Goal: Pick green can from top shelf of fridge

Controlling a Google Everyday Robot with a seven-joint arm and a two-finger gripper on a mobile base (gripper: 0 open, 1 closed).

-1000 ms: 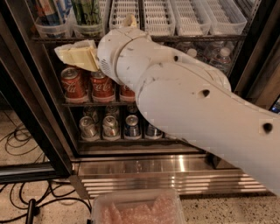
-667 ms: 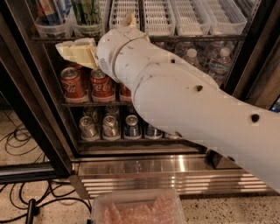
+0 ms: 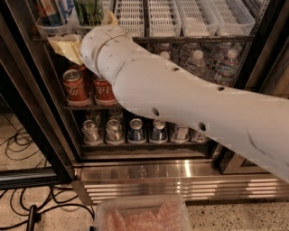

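Spread gripper at the front of the fridge's top shelf, by the green can

The jaws stand spread: one cream finger (image 3: 63,45) of the gripper (image 3: 81,30) points left just under the front edge of the top shelf (image 3: 198,39), and the other finger's tip shows just right of the green can (image 3: 89,11), which stands upright at the left end of that shelf, beside a blue-and-white can (image 3: 54,11) on its left; whether the tip touches the can I cannot tell. White slotted trays (image 3: 162,18) line the shelf to the right. The thick white arm (image 3: 180,99) crosses from the near right, covering part of the red cans (image 3: 74,85) and water bottles (image 3: 196,61) on the rack below. Silver-topped cans (image 3: 113,131) fill the lowest rack, above the fridge's (image 3: 27,90) shiny steel base (image 3: 180,173). Nearest, a clear plastic box (image 3: 140,212) sits on the floor, with black cables (image 3: 18,144) at the left
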